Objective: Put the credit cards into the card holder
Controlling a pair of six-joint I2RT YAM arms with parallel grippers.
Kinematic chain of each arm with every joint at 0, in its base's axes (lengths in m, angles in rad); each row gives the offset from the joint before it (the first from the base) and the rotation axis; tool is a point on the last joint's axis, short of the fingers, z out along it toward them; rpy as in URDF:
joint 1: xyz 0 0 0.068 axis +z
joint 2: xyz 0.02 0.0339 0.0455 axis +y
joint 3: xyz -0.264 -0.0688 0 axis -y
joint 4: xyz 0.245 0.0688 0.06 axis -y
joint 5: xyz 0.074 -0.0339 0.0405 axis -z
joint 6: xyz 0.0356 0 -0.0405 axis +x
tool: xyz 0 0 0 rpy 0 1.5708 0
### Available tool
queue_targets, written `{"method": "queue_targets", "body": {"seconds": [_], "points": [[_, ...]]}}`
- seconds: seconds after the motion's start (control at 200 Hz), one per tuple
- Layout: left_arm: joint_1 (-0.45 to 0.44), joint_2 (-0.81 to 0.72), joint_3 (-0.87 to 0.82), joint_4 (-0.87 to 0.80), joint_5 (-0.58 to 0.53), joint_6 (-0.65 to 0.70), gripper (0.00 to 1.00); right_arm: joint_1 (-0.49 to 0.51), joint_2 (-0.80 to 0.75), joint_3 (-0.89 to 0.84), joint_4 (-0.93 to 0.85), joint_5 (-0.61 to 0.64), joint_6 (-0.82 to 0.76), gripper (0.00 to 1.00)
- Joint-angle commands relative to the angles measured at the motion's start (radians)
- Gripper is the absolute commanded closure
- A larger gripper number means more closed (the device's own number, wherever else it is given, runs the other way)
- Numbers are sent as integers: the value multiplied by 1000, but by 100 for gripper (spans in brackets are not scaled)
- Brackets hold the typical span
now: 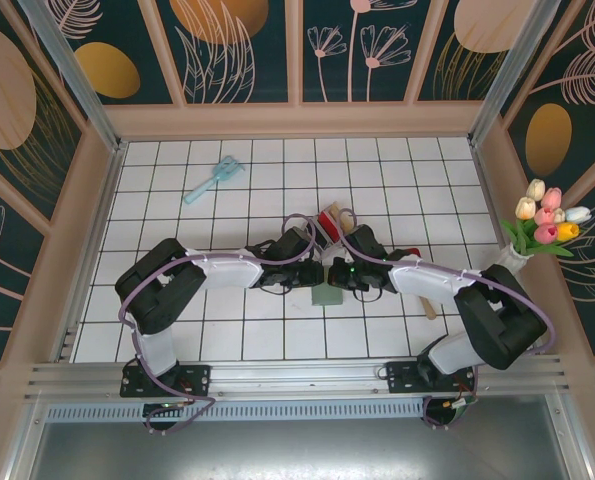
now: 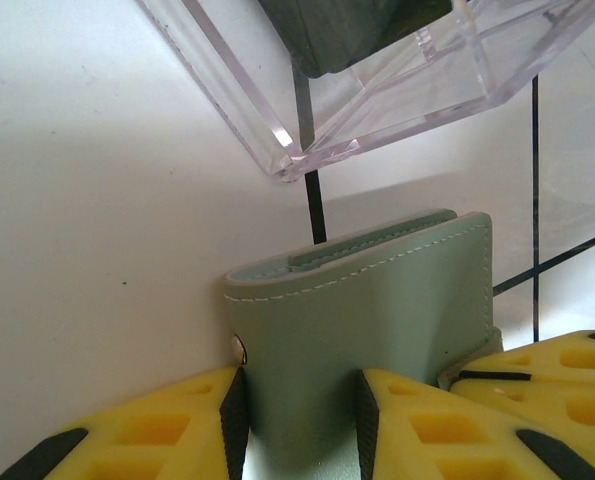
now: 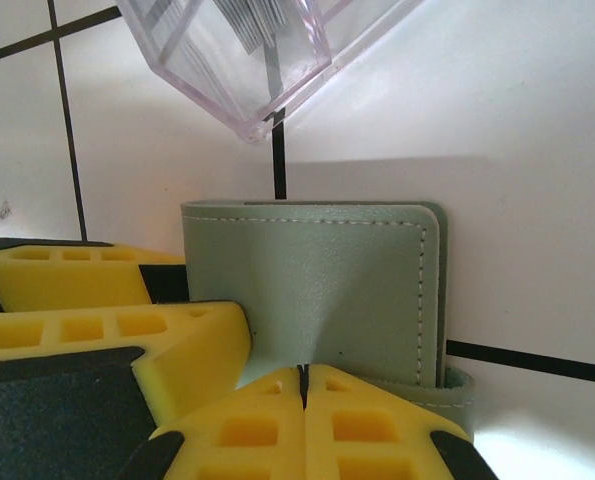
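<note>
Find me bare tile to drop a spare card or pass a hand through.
Free: the far rows between the blue brush and the tulips; the near row between the card holder and the arm bases. Crowded: mid-table, where left gripper and right gripper meet at the card holder, beside the clear box.

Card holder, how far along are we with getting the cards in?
Nothing looks done: the holder is closed. In hand: left fingers are closing on it, right fingers are shut at its edge. Left: open it and load the cards.
</note>
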Motion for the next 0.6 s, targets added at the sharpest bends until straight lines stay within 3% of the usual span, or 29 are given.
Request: {"method": "queue_targets", "body": {"seconds": [0.0,0.595], "points": [[-12,47,-29,-8,28,-9,65,21,13,-45,-98,24,-33,100],[-11,41,-44,10,19,-37,69,92,42,-182,9,58,-32,100]]}}
